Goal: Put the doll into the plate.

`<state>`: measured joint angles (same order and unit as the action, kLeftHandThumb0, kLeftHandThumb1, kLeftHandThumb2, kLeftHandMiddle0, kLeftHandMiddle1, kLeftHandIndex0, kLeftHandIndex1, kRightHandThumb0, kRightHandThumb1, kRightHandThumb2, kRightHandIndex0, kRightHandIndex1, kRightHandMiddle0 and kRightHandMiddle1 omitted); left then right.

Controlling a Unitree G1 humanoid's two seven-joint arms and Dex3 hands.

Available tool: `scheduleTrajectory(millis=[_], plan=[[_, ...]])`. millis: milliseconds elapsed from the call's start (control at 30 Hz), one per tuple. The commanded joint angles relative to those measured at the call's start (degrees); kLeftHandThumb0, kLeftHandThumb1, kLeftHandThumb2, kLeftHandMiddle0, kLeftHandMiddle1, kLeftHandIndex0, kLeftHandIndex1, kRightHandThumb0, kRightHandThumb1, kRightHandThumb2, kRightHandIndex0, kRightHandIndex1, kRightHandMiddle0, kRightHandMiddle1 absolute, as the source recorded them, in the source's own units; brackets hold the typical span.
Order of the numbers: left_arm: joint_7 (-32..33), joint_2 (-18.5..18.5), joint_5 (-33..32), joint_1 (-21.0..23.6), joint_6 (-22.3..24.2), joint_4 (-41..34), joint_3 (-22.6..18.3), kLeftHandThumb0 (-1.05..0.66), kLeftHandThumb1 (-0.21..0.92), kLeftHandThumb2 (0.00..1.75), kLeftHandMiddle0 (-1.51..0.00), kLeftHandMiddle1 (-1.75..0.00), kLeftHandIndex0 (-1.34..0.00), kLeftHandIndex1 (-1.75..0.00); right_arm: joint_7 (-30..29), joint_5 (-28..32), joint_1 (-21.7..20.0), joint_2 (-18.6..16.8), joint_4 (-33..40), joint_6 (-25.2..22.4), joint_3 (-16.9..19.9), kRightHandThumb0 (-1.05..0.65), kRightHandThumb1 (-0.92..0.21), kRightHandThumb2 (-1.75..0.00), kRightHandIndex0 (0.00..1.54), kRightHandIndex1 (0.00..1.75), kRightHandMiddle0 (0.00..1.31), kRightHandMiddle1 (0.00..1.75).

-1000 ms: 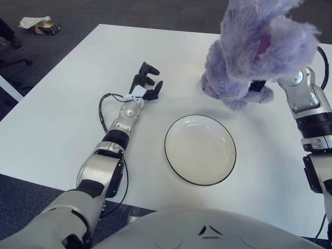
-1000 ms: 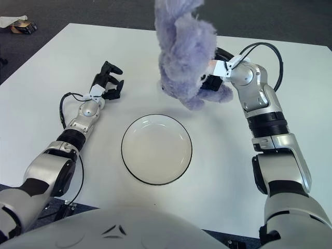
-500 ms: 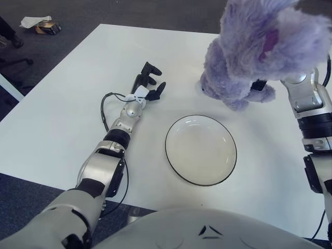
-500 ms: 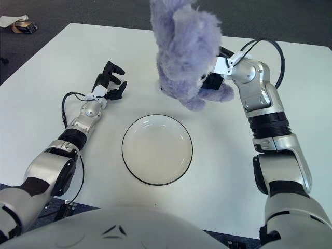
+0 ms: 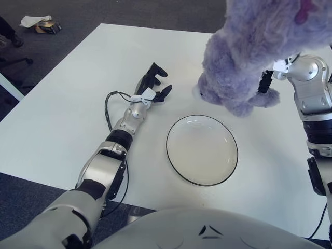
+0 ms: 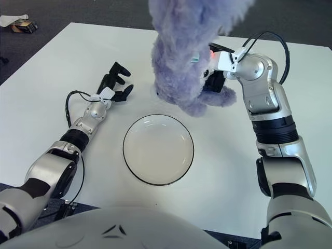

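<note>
The right hand grips the purple doll, held up just beyond the plate; best swing it over the plate's centre (feet first), then lower; the left hand, fingers spread and holding nothing, shows left of the plate.

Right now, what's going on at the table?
The right hand is gripping the purple plush doll and holding it up beyond the plate's far edge, the doll's feet clear of the table surface. The black-rimmed white plate sits with nothing in it at the middle of the white table. The left hand shows to the plate's left, fingers spread, holding nothing.
</note>
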<state>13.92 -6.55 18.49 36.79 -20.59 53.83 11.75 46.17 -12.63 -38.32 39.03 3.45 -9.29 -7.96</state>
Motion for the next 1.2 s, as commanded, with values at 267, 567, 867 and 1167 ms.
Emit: scheduleTrajectory(millis=[267, 567, 867, 1167], plan=[[-2.54, 1.36, 0.46, -2.23, -2.25, 4.47, 1.57, -0.01, 0.59, 0.99, -0.42, -1.69, -0.22, -1.75, 5.15, 5.89, 1.39, 1.29, 5.09, -5.8, 1.38, 0.0, 0.07, -1.75, 0.92, 1.71, 0.67, 1.75], [-1.96, 1.83, 1.0, -1.56, -1.16, 4.67, 1.86, -0.01, 0.63, 0.92, -0.41, -1.64, -0.22, -1.75, 6.71, 10.84, 3.79, 1.11, 10.49, -10.44, 2.88, 0.0, 0.07, -1.75, 0.91, 1.72, 0.66, 1.75], [-1.29, 2.04, 1.5, -1.04, 0.37, 4.48, 2.33, -0.01, 0.67, 0.84, -0.41, -1.58, -0.2, -1.75, 6.82, 13.67, 6.67, 1.24, 13.61, -11.19, 3.27, 0.0, 0.07, -1.75, 0.92, 1.71, 0.67, 1.75], [-1.02, 2.12, 1.65, -0.61, 0.78, 4.48, 2.38, -0.01, 0.68, 0.81, -0.42, -1.53, -0.23, -1.75, 6.8, 13.58, 8.35, 2.47, 15.52, -10.08, 2.77, 0.0, 0.06, -1.75, 0.9, 1.74, 0.66, 1.75]])
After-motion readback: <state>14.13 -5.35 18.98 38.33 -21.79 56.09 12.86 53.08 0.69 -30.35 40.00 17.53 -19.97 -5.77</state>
